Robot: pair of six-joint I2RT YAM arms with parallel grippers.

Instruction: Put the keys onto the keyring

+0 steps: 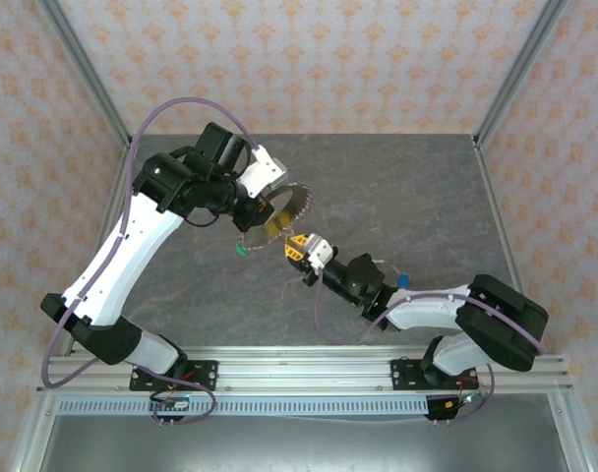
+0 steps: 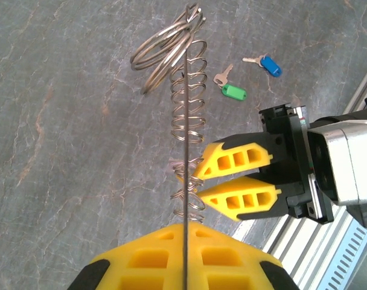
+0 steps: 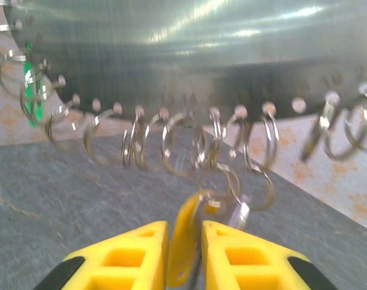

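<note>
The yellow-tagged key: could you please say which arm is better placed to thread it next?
Right: the right pincer has the yellow-tagged key between its open fingers just under the split rings of the keyring, while the left pincer holds it.

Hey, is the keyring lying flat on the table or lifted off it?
Lifted: the left gripper holds the keyring on edge above the table.

Keyring (image 3: 171, 60) upright, fringed with split rings; yellow-tagged key (image 3: 182, 241) at its rim; blue-tagged key (image 2: 269, 64) on table (image 2: 63, 151).
</note>
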